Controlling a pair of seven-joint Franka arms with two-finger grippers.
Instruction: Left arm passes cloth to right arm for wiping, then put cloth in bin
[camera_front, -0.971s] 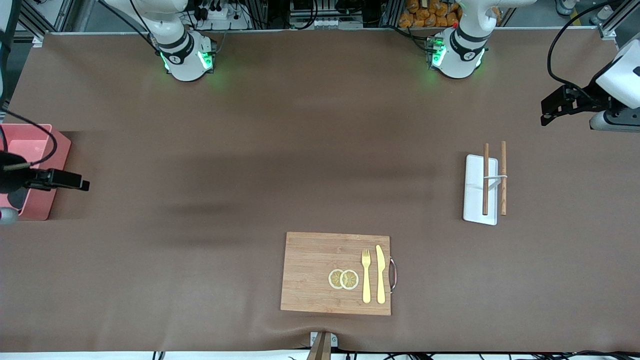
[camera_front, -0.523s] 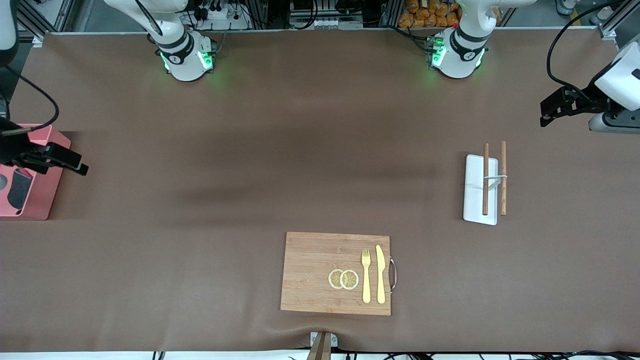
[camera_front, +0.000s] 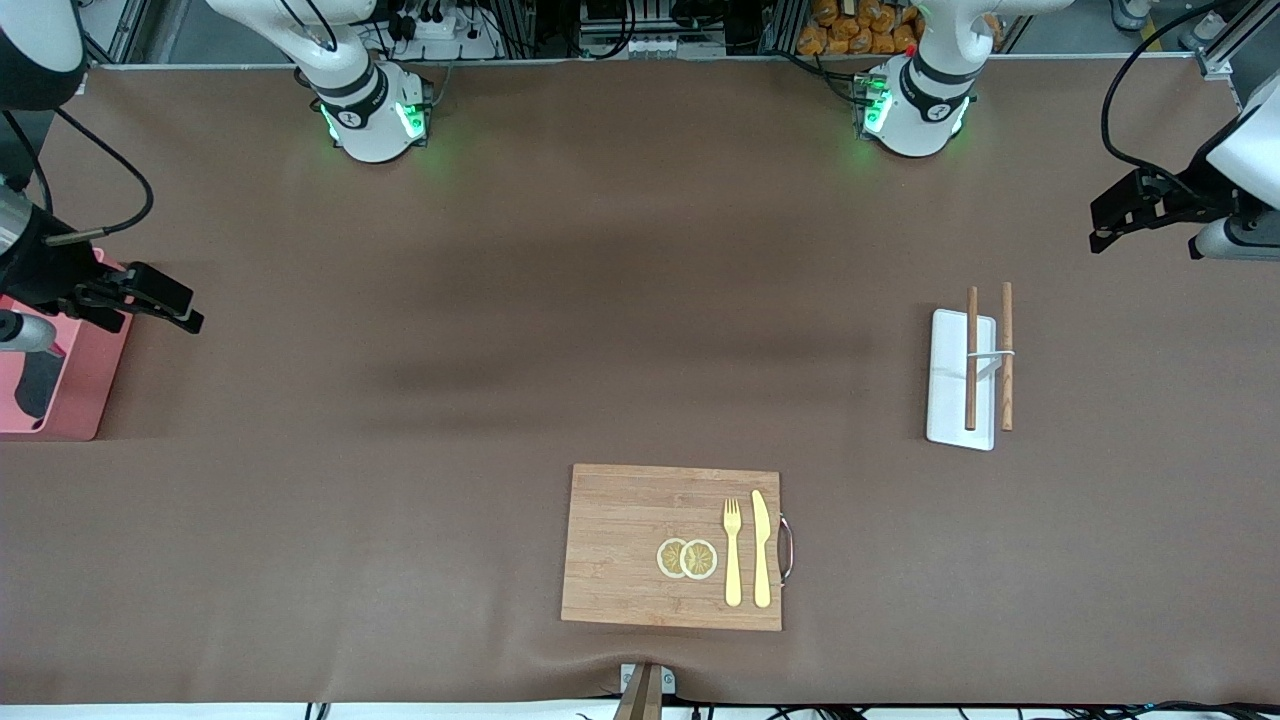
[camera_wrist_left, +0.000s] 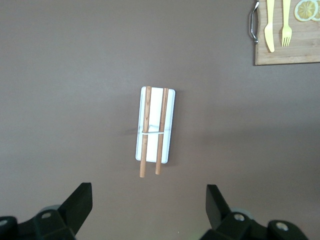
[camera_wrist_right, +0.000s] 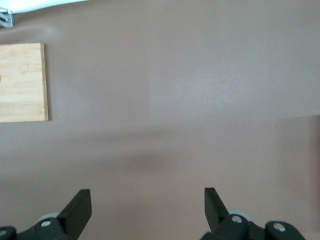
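- The task looks all but done: the cloth (camera_front: 38, 385) lies inside the bin (camera_front: 88, 400), a dark shape against the pink floor, at the right arm's end of the worktop (camera_front: 520, 300).
- No hand-over or wiping is under way; judging by how things lie, only drawing the arms clear is left.
- The right gripper (camera_front: 165, 300) hangs above the bin's edge and the bare worktop just beside it, jaws spread wide and empty. The right wrist view shows only brown worktop between the fingers, and an end of the cutting board (camera_wrist_right: 22, 82) at the left edge.
- The cloth sits below and to one side of those jaws, apart from them and touching nothing but the bin.
- The left gripper (camera_front: 1125, 212) waits over the left arm's end of the worktop, jaws released and holding nothing, well apart from the cloth.
- In the left wrist view, the white tray (camera_wrist_left: 156, 125) with its two wooden sticks (camera_wrist_left: 152, 132) lies on the worktop ahead of the jaws, untouched.
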